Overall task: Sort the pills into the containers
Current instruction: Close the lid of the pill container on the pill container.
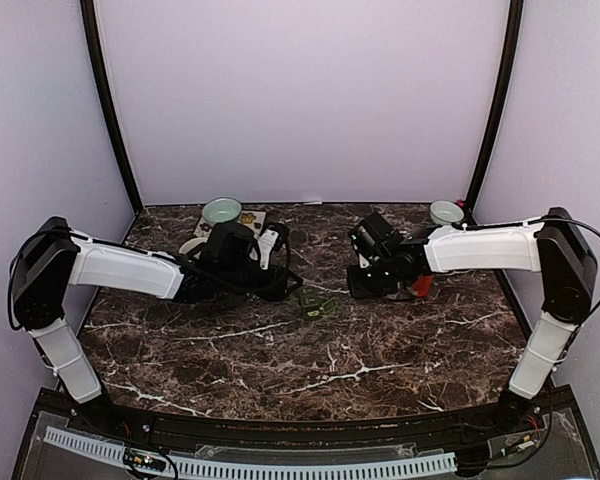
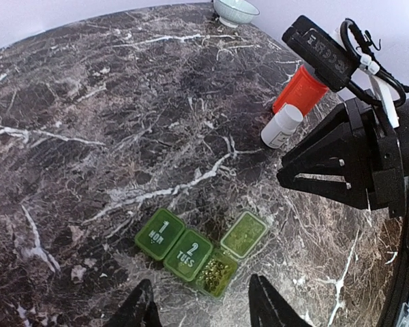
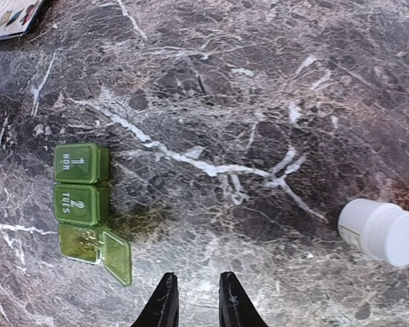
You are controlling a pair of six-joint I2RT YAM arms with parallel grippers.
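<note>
Tool on left (image 2: 204,308) half-open, tool on right (image 3: 196,303) barely ajar, both empty, near pill organizer (image 2: 189,255)

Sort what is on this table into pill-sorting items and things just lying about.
For the job: green pill organizer, third lid open; white pill bottle; orange pill bottle.
Lying about, apparently: pale bowl at far left; pale bowl at far right; printed card.
</note>
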